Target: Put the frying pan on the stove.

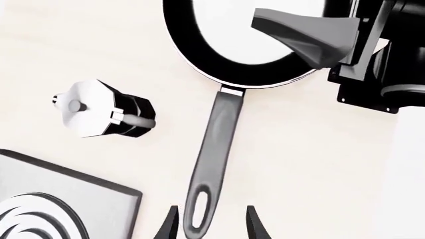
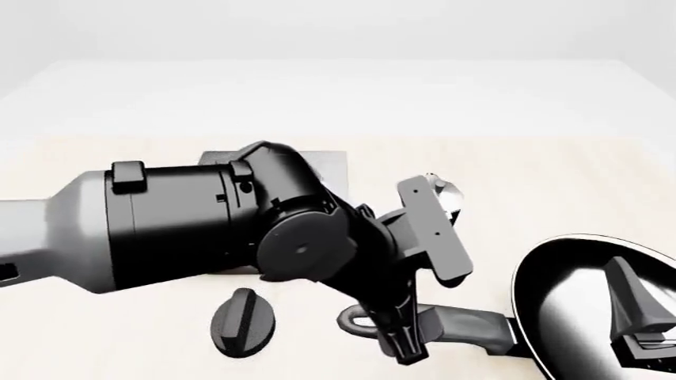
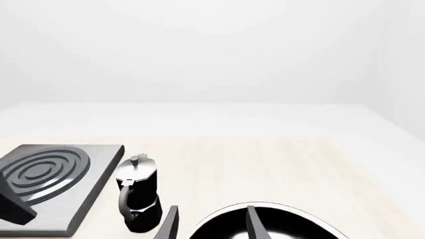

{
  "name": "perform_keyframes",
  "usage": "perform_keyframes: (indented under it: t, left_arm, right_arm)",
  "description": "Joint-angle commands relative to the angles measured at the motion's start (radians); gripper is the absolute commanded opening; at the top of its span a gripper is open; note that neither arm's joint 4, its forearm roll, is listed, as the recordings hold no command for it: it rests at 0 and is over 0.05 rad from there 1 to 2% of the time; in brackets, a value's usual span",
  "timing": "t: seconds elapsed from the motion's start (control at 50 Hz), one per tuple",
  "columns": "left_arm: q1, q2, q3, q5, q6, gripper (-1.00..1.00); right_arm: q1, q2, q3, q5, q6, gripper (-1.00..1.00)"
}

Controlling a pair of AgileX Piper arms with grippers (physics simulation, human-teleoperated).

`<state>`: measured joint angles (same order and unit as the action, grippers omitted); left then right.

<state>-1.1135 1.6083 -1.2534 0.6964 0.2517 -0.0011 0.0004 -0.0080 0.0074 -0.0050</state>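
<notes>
The frying pan [image 2: 575,297] lies on the table at the front right, its glossy black bowl partly cut off by the frame. Its long grey handle [image 1: 216,144] points toward my left gripper [image 1: 211,226]. That gripper is open, with the handle's loop end between its fingertips. In the front view my left gripper [image 2: 407,340] sits low over the handle. My right gripper [image 2: 639,324] is open and empty, just above the pan's bowl [image 3: 292,219]. The stove [image 3: 47,174], a grey slab with a ringed burner, lies left of the pan. It is mostly hidden behind my left arm in the front view [image 2: 329,164].
A black-and-silver moka pot [image 3: 136,191] stands between the stove and the pan; it also shows in the left wrist view [image 1: 106,109]. A small black oval knob [image 2: 245,323] lies at the front, left of the pan handle. My bulky left arm [image 2: 180,229] crosses the middle.
</notes>
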Motion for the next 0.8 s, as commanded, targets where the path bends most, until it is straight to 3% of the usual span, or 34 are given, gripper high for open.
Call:
perform_keyframes:
  t: [0.02, 0.3, 0.8]
  left_arm:
    - [0.001, 0.034, -0.015, 0.000, 0.014, 1.00]
    - [-0.021, 0.065, -0.008, -0.025, -0.009, 1.00]
    - [0.027, 0.127, -0.013, -0.062, 0.030, 1.00]
  right_arm:
    - [0.000, 0.000, 0.000, 0.000, 0.000, 1.00]
    - [0.000, 0.000, 0.000, 0.000, 0.000, 1.00]
    - [0.000, 0.000, 0.000, 0.000, 0.000, 1.00]
